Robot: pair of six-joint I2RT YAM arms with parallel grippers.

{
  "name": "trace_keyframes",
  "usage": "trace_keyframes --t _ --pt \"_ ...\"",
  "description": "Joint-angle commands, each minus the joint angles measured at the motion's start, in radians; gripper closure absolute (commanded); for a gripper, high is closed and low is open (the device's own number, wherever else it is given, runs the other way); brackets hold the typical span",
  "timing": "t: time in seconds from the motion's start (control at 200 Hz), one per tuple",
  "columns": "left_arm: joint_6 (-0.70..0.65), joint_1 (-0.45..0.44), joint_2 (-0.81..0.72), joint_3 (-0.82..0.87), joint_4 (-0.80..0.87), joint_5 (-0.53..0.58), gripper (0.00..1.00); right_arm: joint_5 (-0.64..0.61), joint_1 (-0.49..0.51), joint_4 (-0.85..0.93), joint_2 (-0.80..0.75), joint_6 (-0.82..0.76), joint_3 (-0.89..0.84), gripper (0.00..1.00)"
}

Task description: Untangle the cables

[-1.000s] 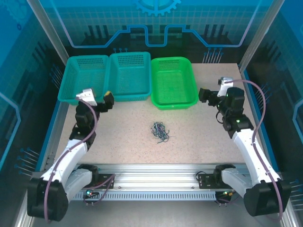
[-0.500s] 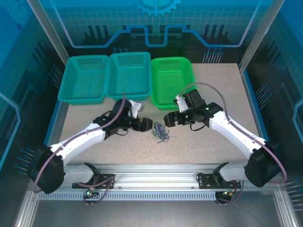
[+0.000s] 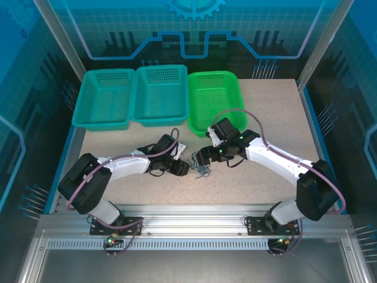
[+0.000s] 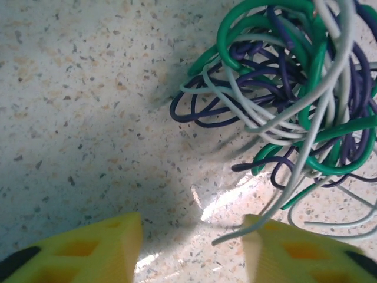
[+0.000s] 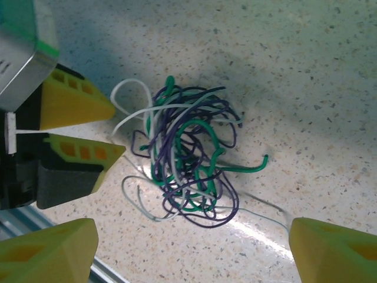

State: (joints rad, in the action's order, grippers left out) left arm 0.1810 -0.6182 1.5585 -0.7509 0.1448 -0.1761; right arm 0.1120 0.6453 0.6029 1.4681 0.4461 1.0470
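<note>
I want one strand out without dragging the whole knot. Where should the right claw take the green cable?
Probably the green cable's free end: it hooks out of the clump alone, raised off the table, on the side away from the left claw. Come down from above with the right claw, fingers astride that tail.
</note>
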Motion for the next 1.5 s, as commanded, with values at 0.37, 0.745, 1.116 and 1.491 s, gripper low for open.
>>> trace_keyframes --t 0.37,0.745,1.116,1.491 --pt "-0.006 -0.003 0.005 0.003 -0.107 -0.028 1.00 -0.139 0.113 -0.151 0.224 0.121 0.036 0.29" --pt "0.168 0.166 -0.392 0.097 -0.026 0.119 1.00 -0.481 0.025 -0.135 0.058 0.271 -0.190 0.77" --pt "0.196 0.253 -0.420 0.105 0.033 0.025 1.00 -0.386 -0.070 -0.115 -0.092 0.259 -0.324 0.73" --pt "0.178 0.212 -0.394 0.126 -0.007 -0.061 1.00 -0.155 -0.084 -0.144 -0.315 -0.006 -0.288 0.33"
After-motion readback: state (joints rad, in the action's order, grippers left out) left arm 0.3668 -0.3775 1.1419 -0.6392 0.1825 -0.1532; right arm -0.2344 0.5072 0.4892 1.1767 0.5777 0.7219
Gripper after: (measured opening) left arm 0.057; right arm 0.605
